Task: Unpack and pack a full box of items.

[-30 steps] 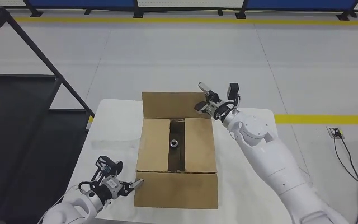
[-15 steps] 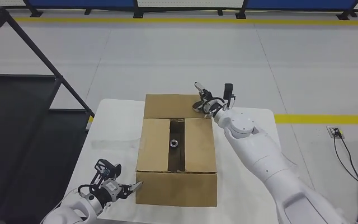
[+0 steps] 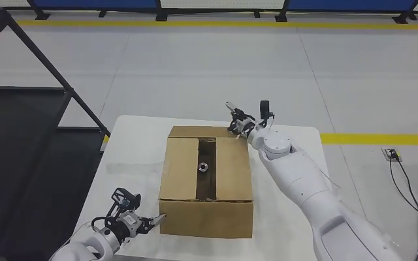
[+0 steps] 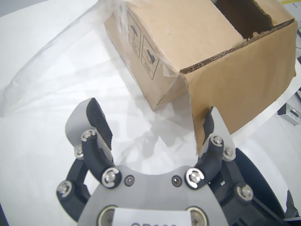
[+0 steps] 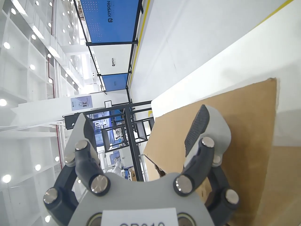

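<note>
While each arm hangs at its own corner, the cardboard box [image 3: 179, 169] sits mid-worktop [image 3: 287, 196]. Its two long flaps are down with a dark slot between them, and a small pale item [image 3: 204, 167] shows through. Clear plastic film [image 4: 70, 48] trails off the box's left side. That side carries black framed handling symbols, an umbrella among them; the print beneath is too small to read. The left gripper [image 4: 150, 114] is by the near left corner, spread wide and empty. The right gripper [image 5: 142, 116] is over the far right corner, also wide open and holding nothing.
</note>
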Available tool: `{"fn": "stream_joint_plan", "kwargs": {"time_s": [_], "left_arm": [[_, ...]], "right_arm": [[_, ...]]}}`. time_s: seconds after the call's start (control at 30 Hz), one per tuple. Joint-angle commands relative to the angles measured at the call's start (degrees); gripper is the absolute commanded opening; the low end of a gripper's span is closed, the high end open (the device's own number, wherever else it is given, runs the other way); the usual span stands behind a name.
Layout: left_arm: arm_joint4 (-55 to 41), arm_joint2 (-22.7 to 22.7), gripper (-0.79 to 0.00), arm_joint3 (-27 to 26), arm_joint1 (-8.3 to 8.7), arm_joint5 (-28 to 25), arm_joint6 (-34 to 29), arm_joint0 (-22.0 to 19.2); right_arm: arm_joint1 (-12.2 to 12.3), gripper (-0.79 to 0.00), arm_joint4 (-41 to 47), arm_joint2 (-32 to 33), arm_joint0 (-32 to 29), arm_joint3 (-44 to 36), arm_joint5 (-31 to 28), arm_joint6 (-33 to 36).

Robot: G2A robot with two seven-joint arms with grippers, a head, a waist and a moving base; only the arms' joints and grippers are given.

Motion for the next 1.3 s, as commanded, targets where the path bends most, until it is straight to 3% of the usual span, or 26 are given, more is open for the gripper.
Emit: {"fn": "stream_joint_plan", "kwargs": {"time_s": [0.0,0.2,0.5,0.83,1.27], "left_arm": [[0.17,0.08,0.0,0.0,0.04,0.0,-0.04,-0.03],[-1.01,-1.53,0.0,-1.16,0.26,-1.1,1.49,0.72],[-12.83,-11.33,0.0,-4.32,0.95,-4.46,3.06,3.92],[-20.41,-16.91,0.0,-3.03,1.18,-3.95,3.73,5.82],[-20.43,-14.59,0.0,-4.19,1.36,-5.35,2.14,6.12]], "right_arm": [[-0.24,0.0,-0.12,0.25,0.21,0.59,-0.32,-0.27],[-0.11,0.0,2.0,2.86,0.18,0.47,-7.44,4.18],[2.51,0.0,-1.03,4.95,-2.5,-6.28,-13.36,25.29],[5.08,0.0,-14.06,3.96,-8.82,-19.3,-5.61,26.38],[5.36,0.0,-17.62,3.71,-12.18,-27.3,0.94,29.17]]}}
